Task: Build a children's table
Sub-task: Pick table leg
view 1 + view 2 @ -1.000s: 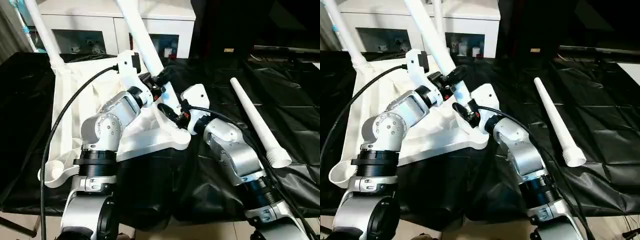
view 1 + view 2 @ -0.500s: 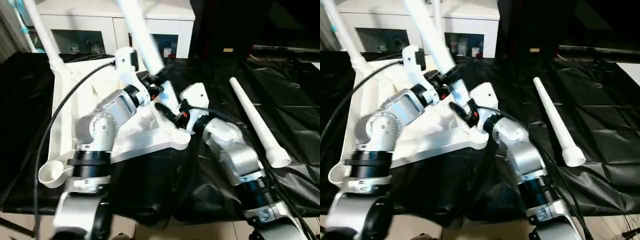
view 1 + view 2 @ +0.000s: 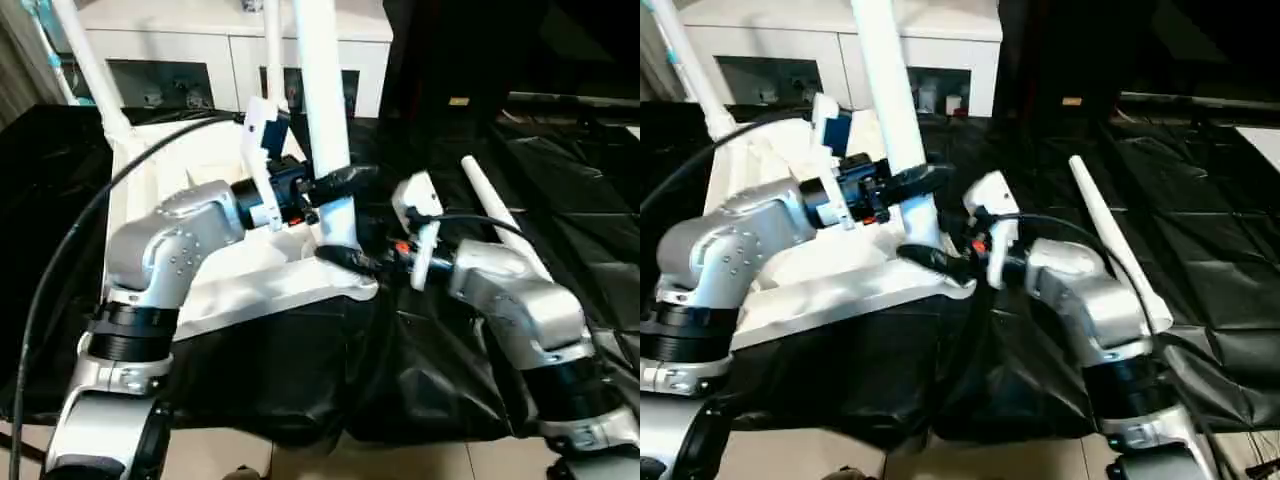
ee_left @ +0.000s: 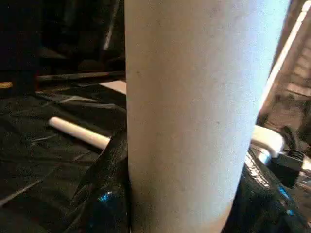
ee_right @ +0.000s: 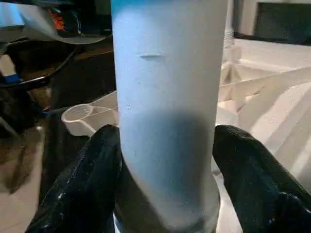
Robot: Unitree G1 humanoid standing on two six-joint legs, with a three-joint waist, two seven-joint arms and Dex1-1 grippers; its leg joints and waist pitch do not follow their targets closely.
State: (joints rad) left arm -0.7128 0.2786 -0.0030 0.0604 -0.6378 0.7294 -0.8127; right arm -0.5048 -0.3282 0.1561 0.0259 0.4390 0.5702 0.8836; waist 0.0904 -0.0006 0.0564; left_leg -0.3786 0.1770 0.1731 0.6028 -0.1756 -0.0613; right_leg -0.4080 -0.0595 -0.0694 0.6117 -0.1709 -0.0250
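My left tool (image 3: 335, 180) pinches the long tapered white plastic tube leg (image 3: 322, 110), which stands upright in a corner socket of the upturned white table top (image 3: 250, 285) on the black-draped counter (image 3: 560, 200). My right tool (image 3: 345, 258) straddles its base, fingers (image 5: 252, 179) spread. Another white leg (image 3: 500, 225) lies near my right arm.

The leg (image 3: 322, 110) held upright at the middle of the frame looks like smooth matt white plastic, and so does the ribbed tabletop (image 3: 230, 280) under it. The table (image 3: 560, 180) wears a black cloth with a crinkled, shiny surface. The forearms (image 3: 520, 300) are brushed silver metal, and the claw fingers (image 5: 87, 189) are glossy black.
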